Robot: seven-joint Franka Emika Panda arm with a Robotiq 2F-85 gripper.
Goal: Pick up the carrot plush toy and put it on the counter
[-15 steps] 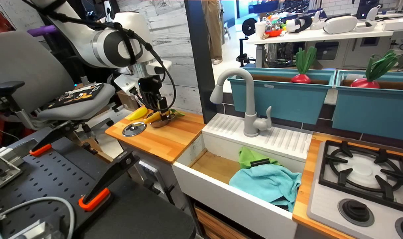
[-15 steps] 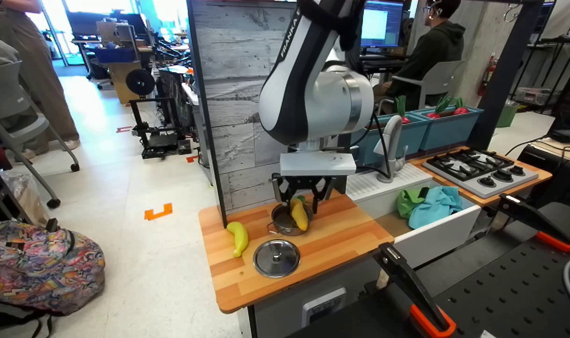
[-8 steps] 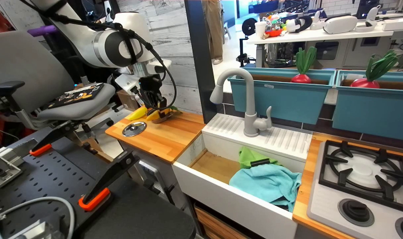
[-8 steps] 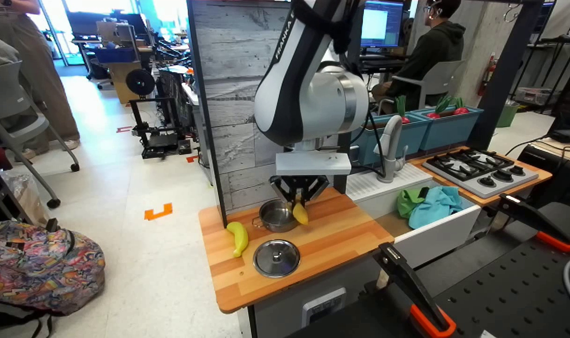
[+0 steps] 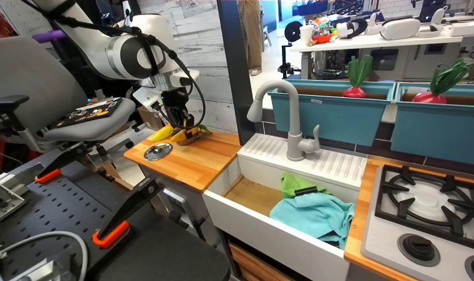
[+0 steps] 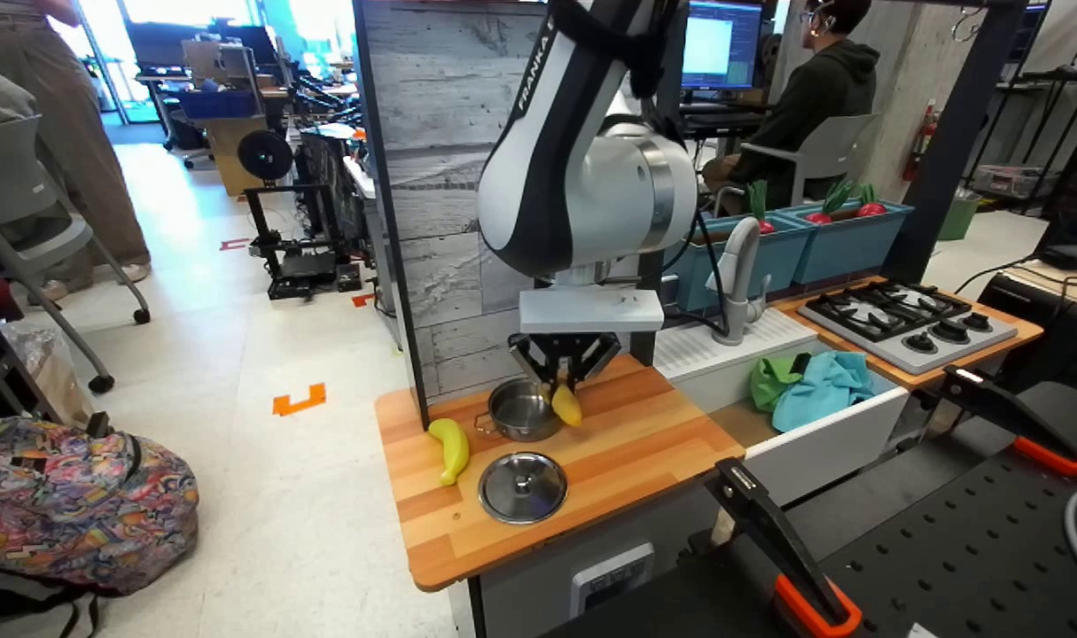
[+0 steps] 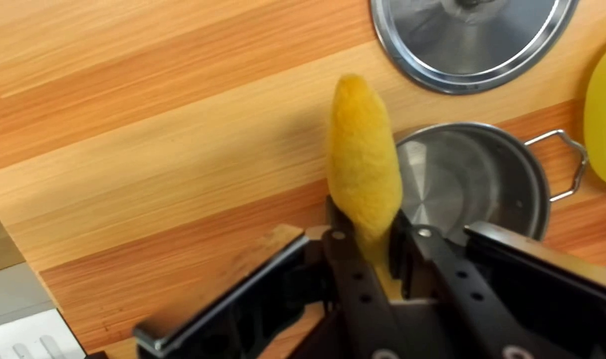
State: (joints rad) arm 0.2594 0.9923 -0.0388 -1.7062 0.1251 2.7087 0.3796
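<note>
The carrot plush toy [image 7: 365, 154], yellow-orange and tapered, is squeezed between the fingers of my gripper [image 7: 366, 219]. Its pointed end sticks out forward in the wrist view, and the fingers hide part of its narrower back. In an exterior view the toy [image 6: 568, 408] hangs at the right rim of a steel pot, below the gripper [image 6: 562, 386]. A green tuft [image 5: 203, 127] shows behind the gripper in an exterior view. The wooden counter [image 7: 158, 144] lies beneath; how high the toy is above it I cannot tell exactly.
Right beside the toy stands the steel pot [image 7: 543, 199] with its wire handle. A round metal lid [image 6: 522, 509] lies in front, and a yellow banana [image 6: 452, 452] to the left. The white sink [image 5: 276, 246] borders the counter; a plank wall [image 6: 449, 292] rises behind.
One second ago the jaws stood open around the toy inside the pot. They have since shut on it; the toy is at the pot's right side, and the pot has slid left.
</note>
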